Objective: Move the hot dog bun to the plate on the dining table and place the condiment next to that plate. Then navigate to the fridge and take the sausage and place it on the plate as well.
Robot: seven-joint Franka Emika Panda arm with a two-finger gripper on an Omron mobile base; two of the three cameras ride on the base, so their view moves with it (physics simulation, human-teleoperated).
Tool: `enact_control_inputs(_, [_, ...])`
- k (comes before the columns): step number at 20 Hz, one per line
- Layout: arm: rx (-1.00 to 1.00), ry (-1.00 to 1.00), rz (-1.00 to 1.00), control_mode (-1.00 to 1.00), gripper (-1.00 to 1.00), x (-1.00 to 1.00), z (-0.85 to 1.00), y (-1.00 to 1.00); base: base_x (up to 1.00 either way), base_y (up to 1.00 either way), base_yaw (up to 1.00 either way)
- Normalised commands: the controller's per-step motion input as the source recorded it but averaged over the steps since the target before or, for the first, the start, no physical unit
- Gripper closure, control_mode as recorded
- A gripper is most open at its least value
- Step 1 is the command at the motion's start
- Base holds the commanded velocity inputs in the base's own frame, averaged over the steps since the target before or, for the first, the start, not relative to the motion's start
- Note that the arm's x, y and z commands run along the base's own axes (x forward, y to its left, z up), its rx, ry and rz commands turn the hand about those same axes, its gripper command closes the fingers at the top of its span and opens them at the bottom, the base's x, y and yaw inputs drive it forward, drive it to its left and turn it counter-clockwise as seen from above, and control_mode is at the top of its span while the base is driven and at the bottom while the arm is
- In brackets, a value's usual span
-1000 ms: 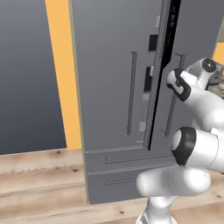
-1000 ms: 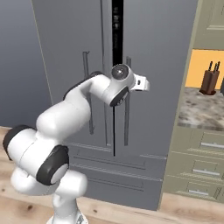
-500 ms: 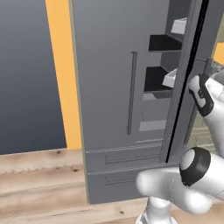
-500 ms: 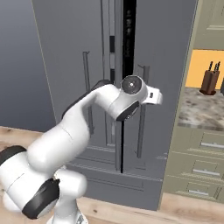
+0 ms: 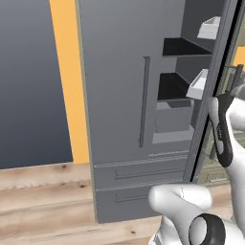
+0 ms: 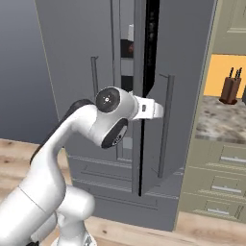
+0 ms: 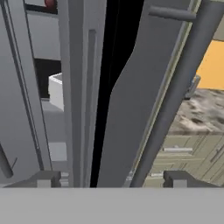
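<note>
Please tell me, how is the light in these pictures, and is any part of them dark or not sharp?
Left base view: flat, even light, no glare, the fridge shelves partly in shadow. Right base view: the gap beside the open door is black. Hand view: the near door handle looks soft-edged, and the gap is again black.

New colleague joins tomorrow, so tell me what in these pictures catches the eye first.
The grey fridge with its right door swung partly open, a dark gap showing shelves and white bins inside. In front of it, the white arm's open gripper sits beside that door's long handle. A knife block stands on the counter to the right.
</note>
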Motion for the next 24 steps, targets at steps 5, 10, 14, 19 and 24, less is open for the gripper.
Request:
enact_control_inputs(5, [-0.30,0.07,0.02,-1.00,-1.00,-0.25,0.49,0.90,0.00,0.00,0.00])
enact_control_inputs(10, [-0.30,0.17,0.01,-1.00,-1.00,0.22,0.13,0.88,0.00,0.00,0.00])
enact_control_inputs(14, [-0.14,0.09,0.03,-1.00,-1.00,0.68,0.02,0.40,0.00,0.00,0.00])
enact_control_inputs(19, [-0.03,0.10,0.00,-1.00,-1.00,0.86,0.06,0.01,0.00,0.00,0.00])
enact_control_inputs(24, [-0.01,0.10,0.00,-1.00,-1.00,0.85,0.00,-0.02,0.00,0.00,0.00])
